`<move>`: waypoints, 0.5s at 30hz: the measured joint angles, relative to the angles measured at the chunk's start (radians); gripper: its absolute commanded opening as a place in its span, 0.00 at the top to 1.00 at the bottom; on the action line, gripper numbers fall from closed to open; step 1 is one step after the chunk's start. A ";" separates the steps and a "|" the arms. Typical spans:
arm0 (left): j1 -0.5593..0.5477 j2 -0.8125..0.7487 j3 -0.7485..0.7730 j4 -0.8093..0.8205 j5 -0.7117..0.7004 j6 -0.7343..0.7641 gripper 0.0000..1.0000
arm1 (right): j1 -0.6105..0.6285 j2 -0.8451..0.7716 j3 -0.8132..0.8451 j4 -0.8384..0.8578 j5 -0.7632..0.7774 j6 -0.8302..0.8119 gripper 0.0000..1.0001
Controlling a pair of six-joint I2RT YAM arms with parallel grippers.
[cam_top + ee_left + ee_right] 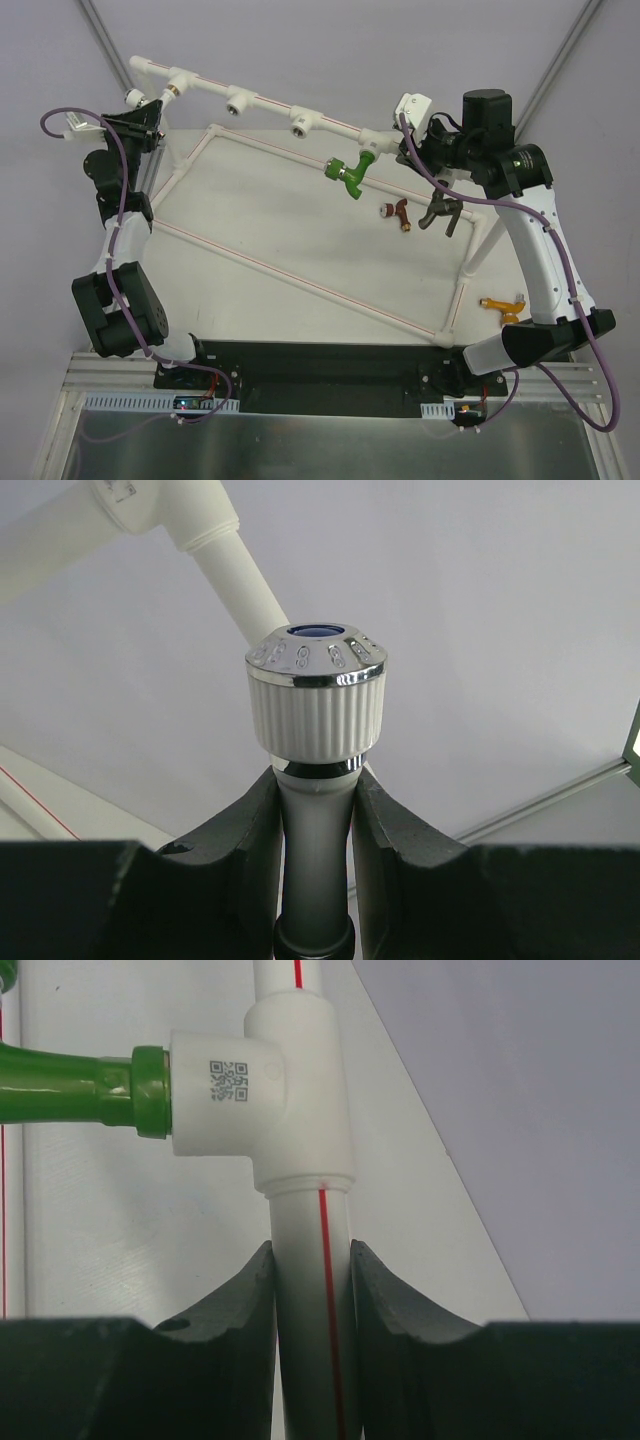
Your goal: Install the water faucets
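My left gripper (150,112) (316,780) is shut on the stem of the white faucet (316,705), just below its ribbed knob with a chrome rim. In the top view this white faucet (135,98) is beside the frame's far-left tee fitting (178,85). My right gripper (405,150) (311,1255) is shut on the white red-striped pipe (310,1220), just below a tee (295,1090). The green faucet (350,172) (70,1085) sits in that tee. The dark red faucet (400,212) and orange faucet (503,303) lie loose on the table, and the dark grey faucet sits in the far-right tee.
The white pipe frame (300,275) lies across the table, with its raised top rail at the back. Two bare tee fittings (238,103) (303,124) sit on that rail. The orange faucet lies just outside the frame's right leg (465,265), under my right arm.
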 measured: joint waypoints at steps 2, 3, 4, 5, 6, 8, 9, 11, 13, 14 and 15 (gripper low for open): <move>0.000 0.000 0.000 -0.006 -0.001 0.003 1.00 | 0.000 0.000 0.000 0.000 0.000 0.000 0.98; 0.000 0.000 -0.001 -0.008 -0.001 0.004 1.00 | 0.000 0.000 0.000 0.000 0.000 0.000 0.98; 0.000 0.000 -0.003 -0.008 -0.003 0.004 1.00 | 0.000 0.000 0.000 0.000 -0.001 0.000 0.98; 0.000 0.000 -0.005 -0.008 -0.005 0.004 1.00 | 0.000 0.000 0.000 0.000 -0.001 0.000 0.98; 0.000 0.000 -0.008 -0.007 -0.006 0.003 1.00 | 0.000 0.000 0.000 0.000 -0.001 0.000 0.98; 0.000 0.000 -0.018 -0.007 -0.008 0.004 1.00 | 0.000 0.000 0.000 -0.001 -0.002 0.000 0.98; 0.000 0.000 -0.022 -0.008 -0.008 0.003 1.00 | 0.000 0.000 0.000 -0.001 -0.002 0.000 0.98; 0.000 0.000 -0.023 -0.006 -0.009 0.003 1.00 | 0.000 0.000 0.000 0.000 -0.002 0.000 0.99; 0.000 0.000 -0.023 -0.006 -0.009 0.003 1.00 | 0.000 0.000 0.000 -0.001 -0.002 0.000 0.98; -0.001 0.000 -0.023 -0.006 -0.009 0.003 1.00 | 0.000 0.000 0.000 0.000 -0.002 0.000 0.98; -0.001 0.000 -0.023 -0.006 -0.010 0.003 1.00 | 0.000 0.000 0.000 -0.001 -0.002 0.000 0.98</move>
